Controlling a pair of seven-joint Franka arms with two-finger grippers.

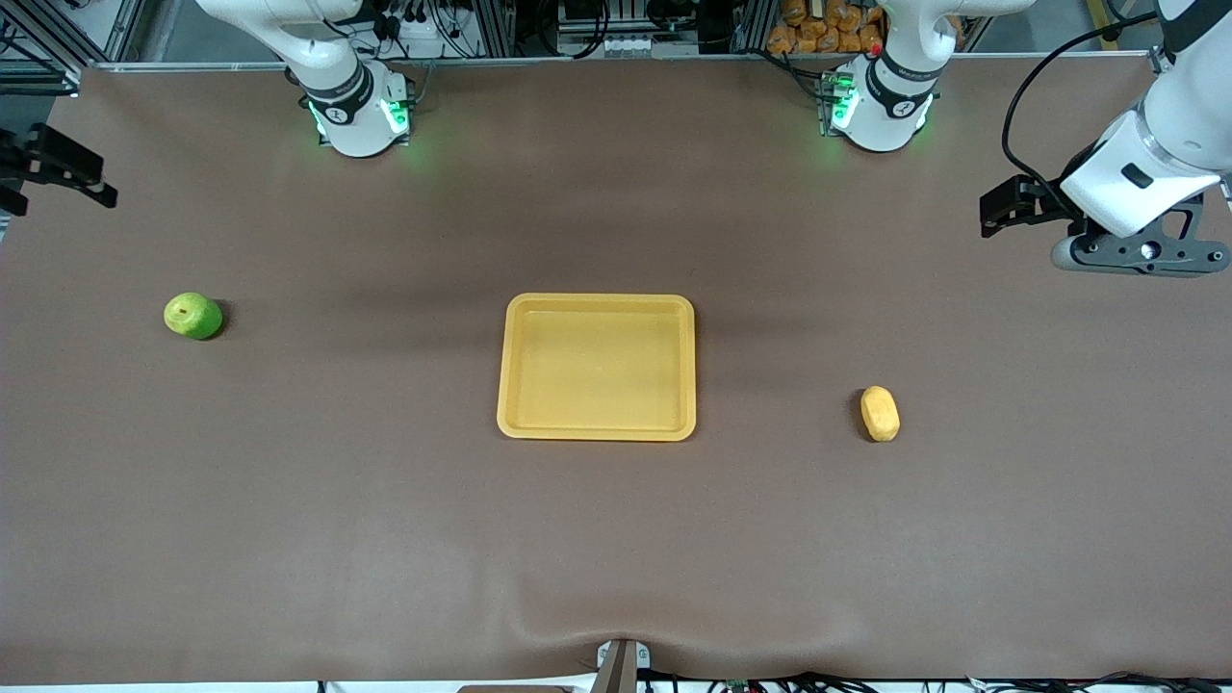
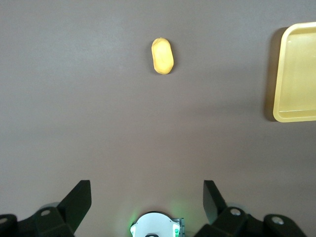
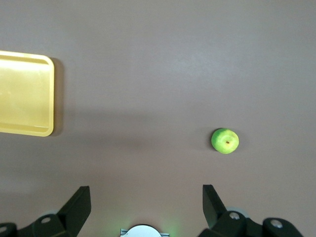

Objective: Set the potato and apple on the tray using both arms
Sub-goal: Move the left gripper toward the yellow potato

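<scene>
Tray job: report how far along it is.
Done: nothing; the tray holds no fruit. In hand: nothing; the left pincer and the right pincer are open, up over the table's ends. Left: the potato and the apple lie on the table, each still to be picked and placed.

A wide table (image 1: 385, 539) covered in a matte brown sheet fills nearly the whole scene, the sheet puckered into a soft wrinkle at the edge nearest the front camera. Along the top edge runs a metal frame (image 1: 500, 29) with tangled black cables (image 1: 452, 19) and a stack of orange items (image 1: 828, 24). Lighting is even, with faint shadows
</scene>
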